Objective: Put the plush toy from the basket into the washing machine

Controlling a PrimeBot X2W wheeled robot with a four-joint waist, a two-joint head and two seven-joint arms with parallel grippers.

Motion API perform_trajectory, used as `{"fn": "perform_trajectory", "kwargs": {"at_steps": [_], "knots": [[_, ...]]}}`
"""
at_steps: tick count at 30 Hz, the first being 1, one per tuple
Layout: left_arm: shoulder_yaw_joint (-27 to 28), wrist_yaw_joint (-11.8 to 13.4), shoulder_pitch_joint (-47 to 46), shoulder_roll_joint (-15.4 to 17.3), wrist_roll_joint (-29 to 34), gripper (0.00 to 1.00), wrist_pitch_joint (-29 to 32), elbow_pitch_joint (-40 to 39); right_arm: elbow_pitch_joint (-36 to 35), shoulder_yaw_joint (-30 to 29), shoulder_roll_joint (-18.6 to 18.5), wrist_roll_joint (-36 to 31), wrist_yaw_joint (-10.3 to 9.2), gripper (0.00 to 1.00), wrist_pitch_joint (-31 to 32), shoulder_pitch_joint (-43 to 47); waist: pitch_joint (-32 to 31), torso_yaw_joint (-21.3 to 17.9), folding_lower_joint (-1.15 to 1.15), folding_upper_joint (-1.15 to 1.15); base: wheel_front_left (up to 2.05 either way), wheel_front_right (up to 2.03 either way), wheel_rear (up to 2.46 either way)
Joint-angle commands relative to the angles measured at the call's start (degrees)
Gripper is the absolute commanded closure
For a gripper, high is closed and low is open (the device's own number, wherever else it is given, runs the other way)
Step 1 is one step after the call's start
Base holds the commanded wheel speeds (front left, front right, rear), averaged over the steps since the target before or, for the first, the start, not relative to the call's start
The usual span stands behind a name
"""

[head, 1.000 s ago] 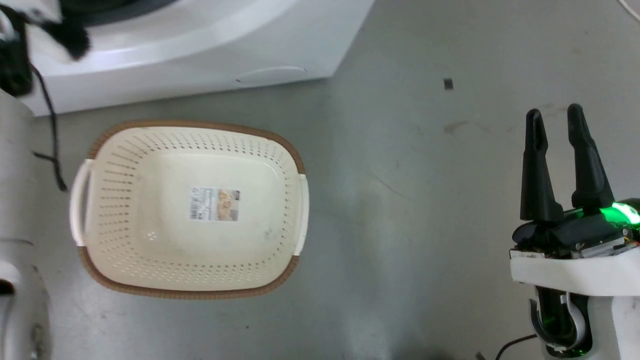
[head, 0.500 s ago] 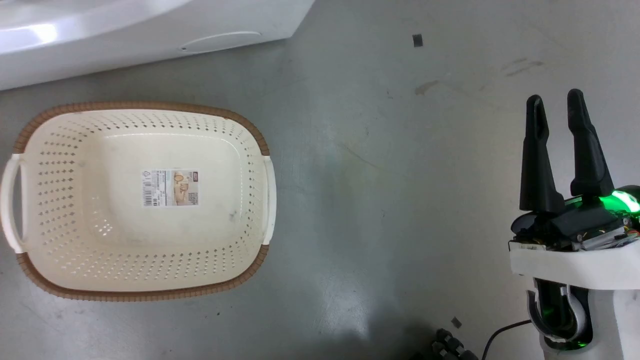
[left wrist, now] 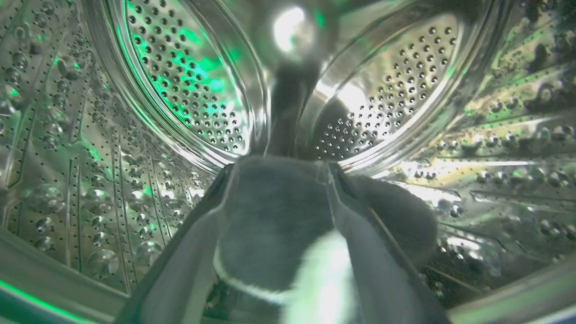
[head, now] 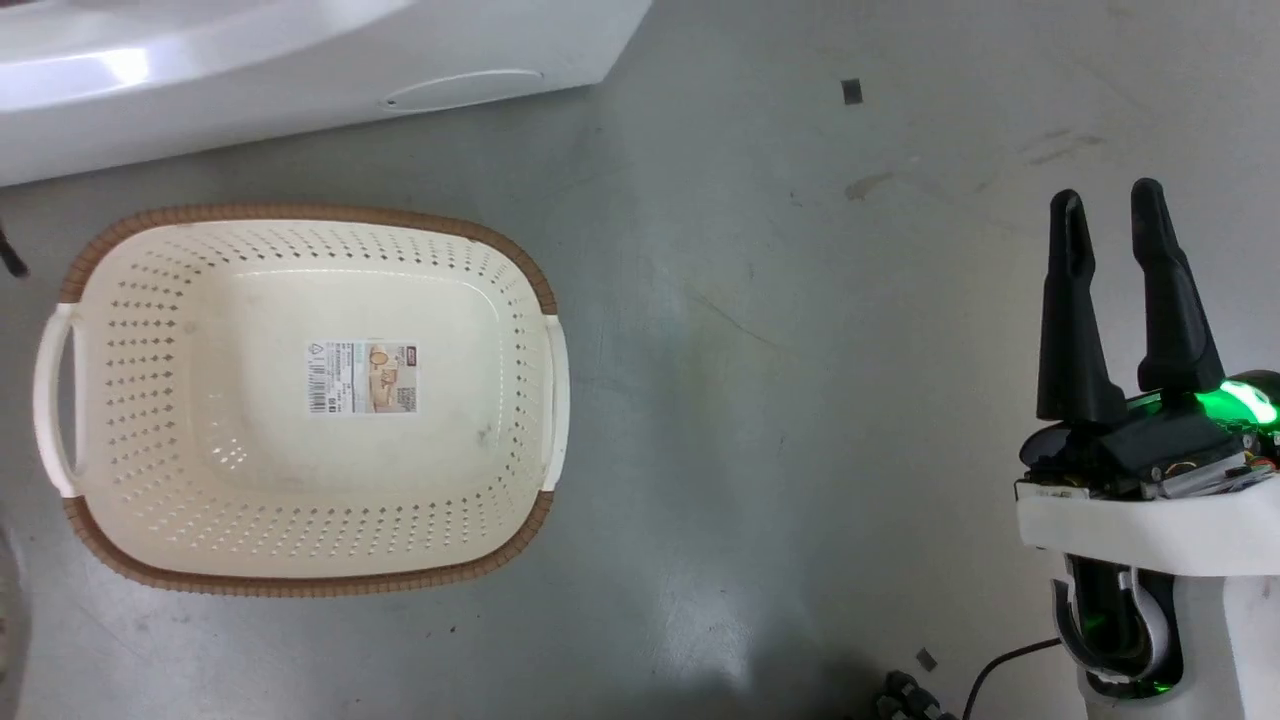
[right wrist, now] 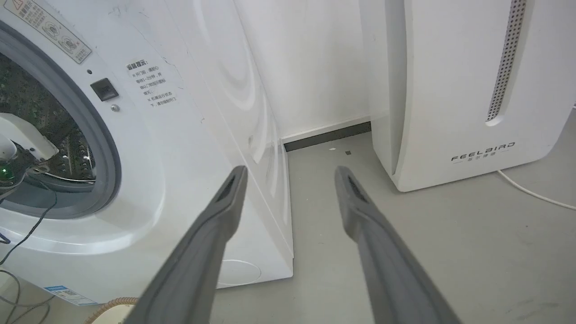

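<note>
In the left wrist view my left gripper (left wrist: 281,167) is deep inside the washing machine's shiny perforated drum (left wrist: 189,90). It is open around the plush toy (left wrist: 274,216), whose black fur and white patch fill the space between the fingers. The cream basket (head: 300,212) sits on the floor with only its label sticker inside, in front of the white washing machine (head: 250,70). My right gripper (head: 1106,197) hangs open at the right, well away from the basket. In the right wrist view the same gripper (right wrist: 291,171) points past the washing machine (right wrist: 189,135), and my left arm (right wrist: 22,139) reaches into the porthole.
A white FEELBIRD appliance (right wrist: 450,90) stands to the right of the washer, with a white cable (right wrist: 535,193) on the floor beside it. Grey floor lies between basket and right gripper. A black cable (head: 1000,665) trails near my right arm's base.
The head camera has shifted: the washer's porthole, my left arm and the black fur at the top left have gone out of its picture. The right gripper stays open and still.
</note>
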Motion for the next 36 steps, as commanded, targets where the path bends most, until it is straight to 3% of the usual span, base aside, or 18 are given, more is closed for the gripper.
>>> {"fn": "perform_trajectory", "kwargs": {"at_steps": [1,18,30,36], "knots": [[-0.2,-0.4,2.0,-0.7,0.0,0.00,-0.3,0.2,0.3,-0.1,0.0,-0.7,-0.04,0.00,-0.3,-1.0,-1.2,0.7,-0.01,0.00,0.00,0.00,0.00],[2.7,-0.4,21.7,-6.6,-1.6,0.00,-0.3,-8.2,2.7,-0.5,0.0,-3.3,-0.04,0.00,-0.3,2.6,-12.0,5.2,-0.01,0.00,0.00,0.00,0.00],[1.7,-0.4,40.0,-11.8,1.1,0.00,-0.3,-20.1,4.9,-3.0,0.0,-6.5,-0.04,0.00,-0.3,6.6,-20.8,9.9,-0.01,0.00,0.00,0.00,0.00],[1.7,0.9,49.6,-14.0,2.2,0.00,-0.3,-26.3,6.1,-4.5,0.0,-7.7,-0.04,0.00,-0.3,9.2,-25.8,12.0,-0.01,0.00,0.00,0.00,0.00]]}}
